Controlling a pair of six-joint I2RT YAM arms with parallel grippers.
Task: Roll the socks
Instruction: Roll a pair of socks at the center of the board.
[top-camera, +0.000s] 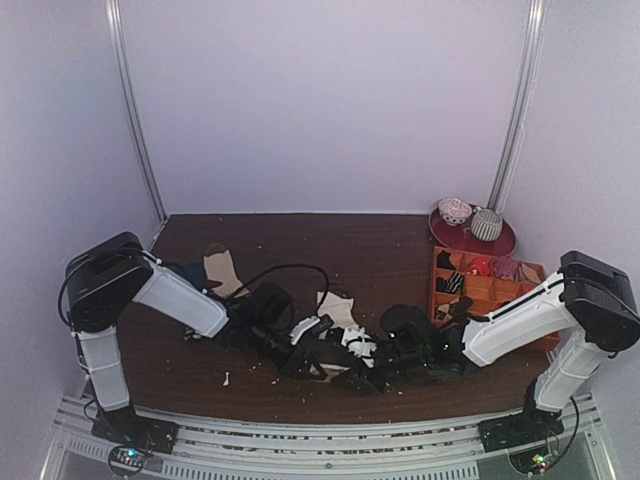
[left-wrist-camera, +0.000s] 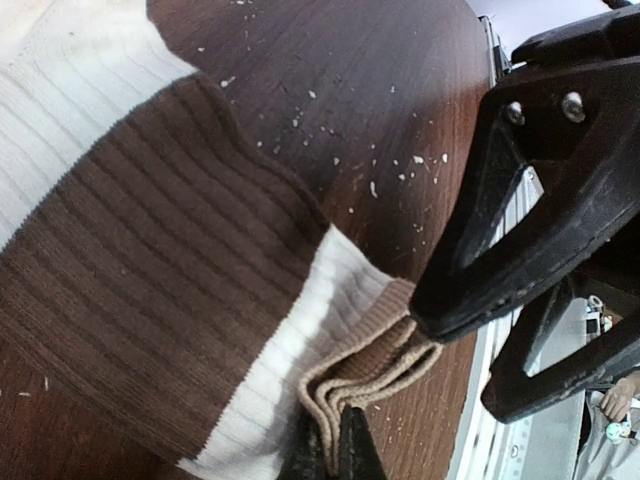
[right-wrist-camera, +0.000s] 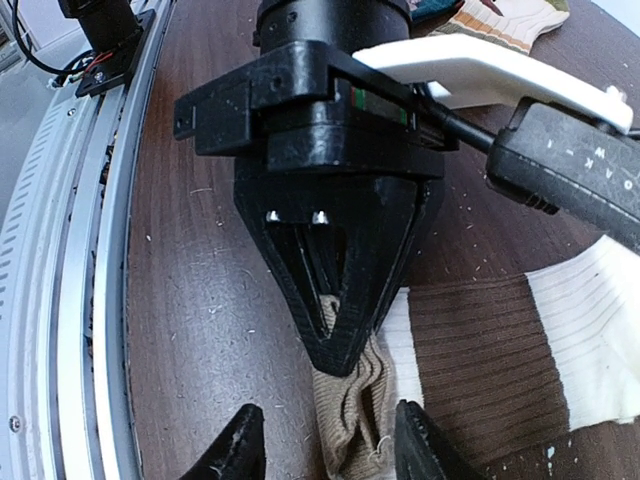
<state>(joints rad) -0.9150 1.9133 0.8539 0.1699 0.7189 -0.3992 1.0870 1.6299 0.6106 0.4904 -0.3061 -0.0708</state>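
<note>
From above, the socks (top-camera: 337, 308) lie mostly under the two arms, and the dark tangle there hides where the fingers meet. The items in the orange tray (top-camera: 495, 290) are too small to tell. In the left wrist view only the tips of the left gripper (left-wrist-camera: 328, 452) show at the bottom edge, and the socks run off the top and left. In the right wrist view the left gripper covers the cuff it pinches, and the bottom edge cuts the right gripper (right-wrist-camera: 333, 440).
</note>
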